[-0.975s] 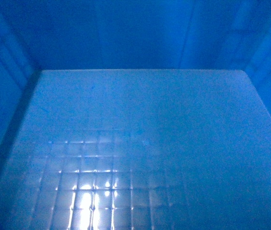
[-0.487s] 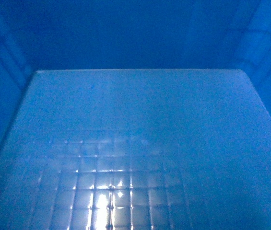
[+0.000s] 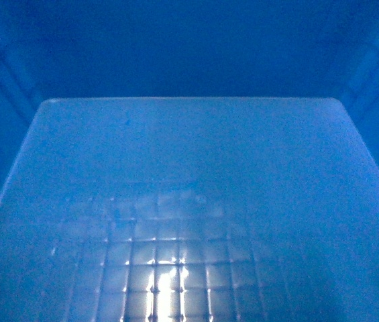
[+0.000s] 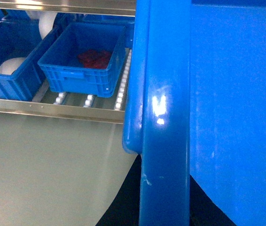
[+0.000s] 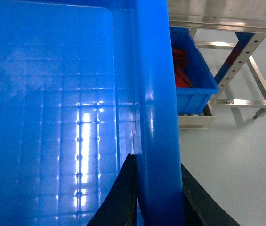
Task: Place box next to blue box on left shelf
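The box [image 3: 189, 201] fills the head view, which shows only its glossy gridded floor and inner walls. My left gripper [image 4: 165, 167] is shut on the box's thick rim [image 4: 165, 94], with one dark finger on each side. My right gripper [image 5: 157, 160] is shut on the opposite rim [image 5: 156, 94] in the same way. Ahead in the left wrist view, a small blue box [image 4: 83, 61] holding something red sits on the left shelf's white rollers [image 4: 89, 100]. The held box's corner hangs just in front of the shelf's steel front rail [image 4: 52, 110].
A second blue bin [image 4: 8, 56] with white items stands left of the small one. More rollers [image 4: 121, 87] run between the small box and the held rim. The right wrist view shows a blue bin with red contents [image 5: 194, 70] under a steel shelf frame [image 5: 245, 61], over pale floor.
In the head view the bright reflection on the box's floor has slid to the right and the far wall has darkened. The box has shifted slightly. Both grips are unchanged.
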